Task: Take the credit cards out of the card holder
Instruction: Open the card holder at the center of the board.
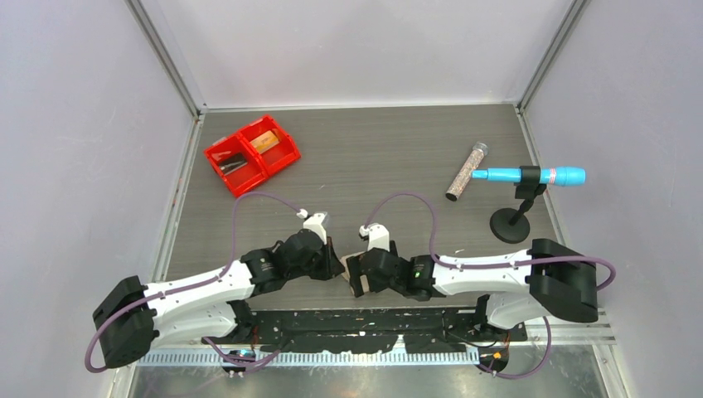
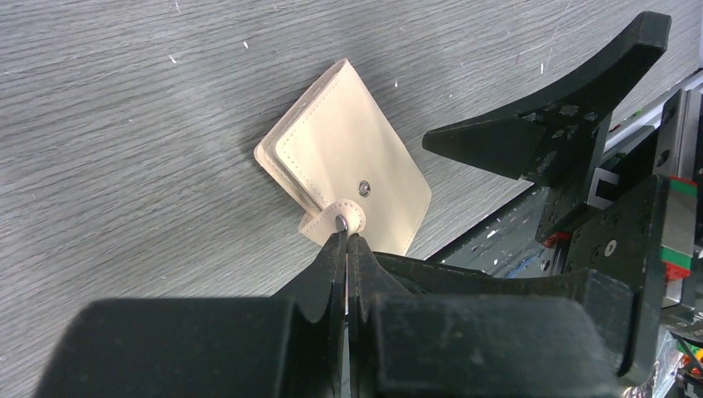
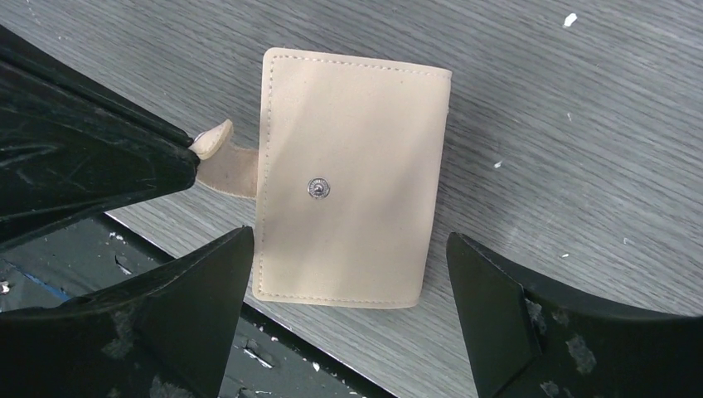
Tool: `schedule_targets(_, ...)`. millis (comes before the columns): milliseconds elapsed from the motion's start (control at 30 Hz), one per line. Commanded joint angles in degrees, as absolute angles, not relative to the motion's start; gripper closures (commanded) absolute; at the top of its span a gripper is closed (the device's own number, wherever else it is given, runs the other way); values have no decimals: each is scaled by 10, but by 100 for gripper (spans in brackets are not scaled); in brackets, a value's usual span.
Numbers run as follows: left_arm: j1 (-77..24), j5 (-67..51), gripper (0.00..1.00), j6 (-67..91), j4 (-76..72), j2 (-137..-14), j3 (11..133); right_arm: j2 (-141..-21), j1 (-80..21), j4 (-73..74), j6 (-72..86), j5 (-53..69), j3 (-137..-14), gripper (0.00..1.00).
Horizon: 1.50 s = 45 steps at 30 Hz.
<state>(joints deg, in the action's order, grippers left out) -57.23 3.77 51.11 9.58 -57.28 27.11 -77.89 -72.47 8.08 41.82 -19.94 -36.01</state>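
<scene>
Left side: the left jaws are pressed together, pinching the tip of the snap tab of the card holder
Right side: the right jaws are spread wide, one finger on each side of the holder, touching nothing that shows
Holder: folded flat on the desk between the two arms, unsnapped, the stud bare on its top flap; its near edge appears to reach almost to the desk's near edge
Cards: no credit cards in view; any there are lie hidden inside the fold
Risk, slip: only the tip of the small rounded tab is held, so a pull could draw it out of the pinch and the flap would fall shut
Risk, drag: nothing pins the lower flap, so a pull on the tab would likely lift or slide the whole holder instead of opening it
Risk, edge: a slide toward the near side could tip it off the desk
Risk, clamp: if the right jaws close across both flaps, the cards stay trapped
Count, task: one card holder, one tab, one stud, no cards seen
Count, far left: one red bin with two compartments, one item in each, too small to name
Count, far right: one glitter tube, one blue pen-like tool, one black stand carrying it
</scene>
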Motion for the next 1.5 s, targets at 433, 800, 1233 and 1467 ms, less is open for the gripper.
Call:
schedule_targets(433,-570,57,100,516,98,-554,267,-771,-742,108,437,-282,-383,11)
schedule_targets(800,-570,85,100,511,130,-536,252,-715,-740,153,434,-331,-372,14)
schedule_targets(1233,-570,96,100,510,138,-527,235,-661,-685,175,449,-334,-305,24)
schedule_targets(1467,-570,85,100,511,117,-514,226,-656,-663,181,446,-311,-302,33)
